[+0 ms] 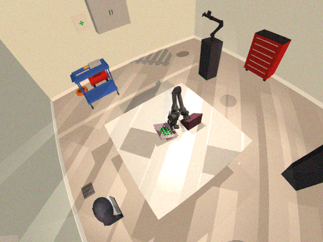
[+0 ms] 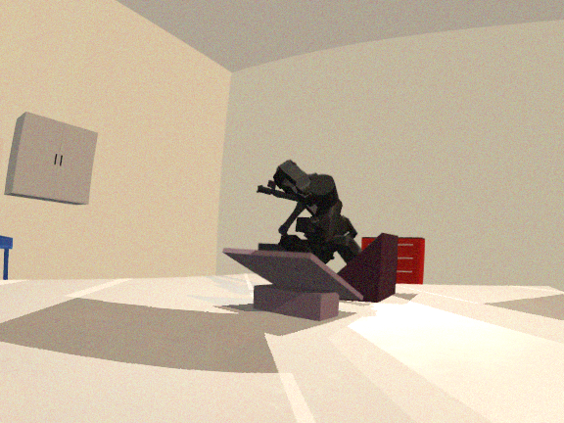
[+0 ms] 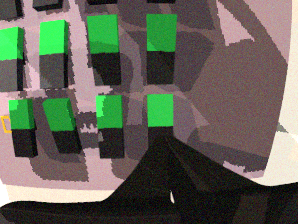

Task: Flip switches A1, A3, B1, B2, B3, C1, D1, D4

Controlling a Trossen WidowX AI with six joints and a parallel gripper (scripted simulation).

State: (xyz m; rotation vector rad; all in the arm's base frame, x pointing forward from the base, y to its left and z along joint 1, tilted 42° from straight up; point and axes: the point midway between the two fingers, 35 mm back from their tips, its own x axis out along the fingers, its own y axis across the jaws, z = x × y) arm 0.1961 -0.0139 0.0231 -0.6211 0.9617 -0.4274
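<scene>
The pink panel (image 1: 157, 126) (image 2: 284, 269) (image 3: 240, 95) is tilted on a low block. Its green-and-black rocker switches show in the wrist view. In row D, D1 (image 3: 22, 116), D2 (image 3: 59, 115), D3 (image 3: 109, 112) and D4 (image 3: 160, 111) stand left to right. D2 looks tilted differently from its neighbours. Row C is above, with C1, C2, C3 (image 3: 103, 35) and C4 (image 3: 161, 34); row B shows only at the top edge. My gripper (image 3: 163, 143) is shut and empty, its tip over the black end of D4, hiding part of it. Contact cannot be told. Row A is out of the wrist view.
A dark maroon wedge-shaped block (image 1: 192, 121) (image 2: 379, 269) stands beside the arm and panel. Farther off are a blue cart (image 1: 102, 91), a black pedestal (image 1: 210, 59) carrying another arm, and a red drawer cabinet (image 1: 264, 56).
</scene>
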